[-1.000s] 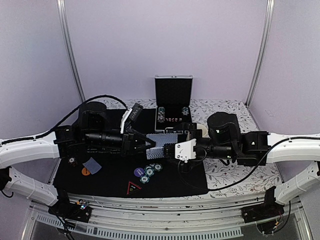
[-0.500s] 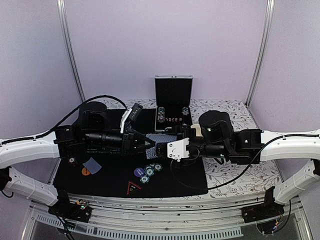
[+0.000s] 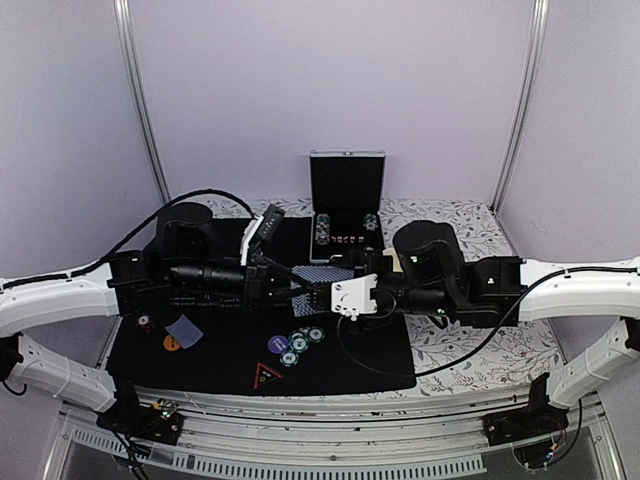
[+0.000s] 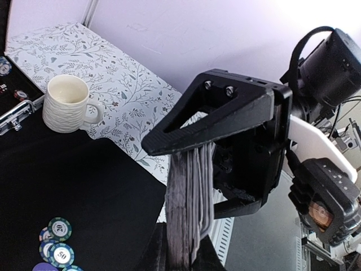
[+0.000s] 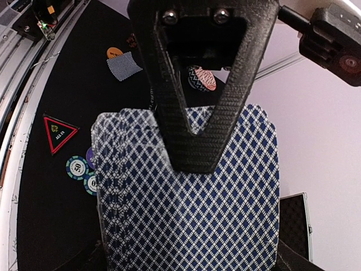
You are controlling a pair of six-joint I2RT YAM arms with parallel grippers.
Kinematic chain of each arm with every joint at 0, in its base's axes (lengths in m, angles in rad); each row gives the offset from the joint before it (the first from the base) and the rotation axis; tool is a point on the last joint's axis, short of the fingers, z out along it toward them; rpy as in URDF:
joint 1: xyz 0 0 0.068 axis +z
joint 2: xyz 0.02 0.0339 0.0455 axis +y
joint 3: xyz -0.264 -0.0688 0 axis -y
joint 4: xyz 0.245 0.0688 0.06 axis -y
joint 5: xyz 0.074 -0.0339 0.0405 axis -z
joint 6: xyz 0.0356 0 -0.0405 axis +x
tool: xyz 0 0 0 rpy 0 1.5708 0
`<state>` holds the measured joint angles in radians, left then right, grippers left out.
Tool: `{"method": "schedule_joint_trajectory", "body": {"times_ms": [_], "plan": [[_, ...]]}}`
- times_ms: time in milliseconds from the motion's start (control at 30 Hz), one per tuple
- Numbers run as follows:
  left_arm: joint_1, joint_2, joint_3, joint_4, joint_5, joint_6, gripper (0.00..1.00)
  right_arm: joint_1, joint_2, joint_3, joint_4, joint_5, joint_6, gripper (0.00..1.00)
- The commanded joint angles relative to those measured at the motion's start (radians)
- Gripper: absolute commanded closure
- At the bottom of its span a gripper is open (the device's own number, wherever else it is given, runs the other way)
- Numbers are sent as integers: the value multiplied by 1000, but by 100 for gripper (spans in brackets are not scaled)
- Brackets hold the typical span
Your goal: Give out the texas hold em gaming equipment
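Above the black mat point(image 3: 340, 365), mid-air between the two arms, hangs the deck of playing cards point(image 5: 192, 226), its blue diamond backs turned toward the right wrist camera. The left gripper point(image 4: 186, 257) is clamped on the deck's lower edge. The right gripper point(image 3: 325, 287) straddles the far end with one finger across the back; whether it bites or merely brackets the cards I cannot tell.

Dealing looks barely begun. A few loose cards point(image 3: 185, 330) lie at the mat's left end beside an orange button point(image 3: 172, 342), while nearly the whole deck is in hand. Green-and-white poker chips point(image 3: 300, 345) and a purple button point(image 3: 278, 344) sit bunched at the mat's centre, near a red triangular all-in marker point(image 3: 267, 376), so sharing those out seems left to do. More chips show in the open aluminium case point(image 3: 347, 180) at the back.

A cream mug point(image 4: 65, 104) stands on the mat's edge beside the leaf-patterned tablecloth point(image 3: 470, 340). Plain lilac walls point(image 3: 330, 80) and two metal poles point(image 3: 140, 100) enclose the table.
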<state>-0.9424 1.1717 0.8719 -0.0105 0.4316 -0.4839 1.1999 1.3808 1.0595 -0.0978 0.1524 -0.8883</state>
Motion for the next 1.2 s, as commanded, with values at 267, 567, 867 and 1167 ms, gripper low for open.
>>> {"method": "schedule_joint_trajectory", "body": {"times_ms": [267,567,867,1167], "plan": [[-9,-9,27,43,44,-7,100,7,5,9,9,57,3,29],[-9,8,29,48,67,-7,100,7,17,24,-9,57,18,47],[-9,31,40,29,37,-4,75,6,24,29,6,75,16,47],[-8,30,66,-57,-68,19,60,6,24,22,14,100,22,46]]}}
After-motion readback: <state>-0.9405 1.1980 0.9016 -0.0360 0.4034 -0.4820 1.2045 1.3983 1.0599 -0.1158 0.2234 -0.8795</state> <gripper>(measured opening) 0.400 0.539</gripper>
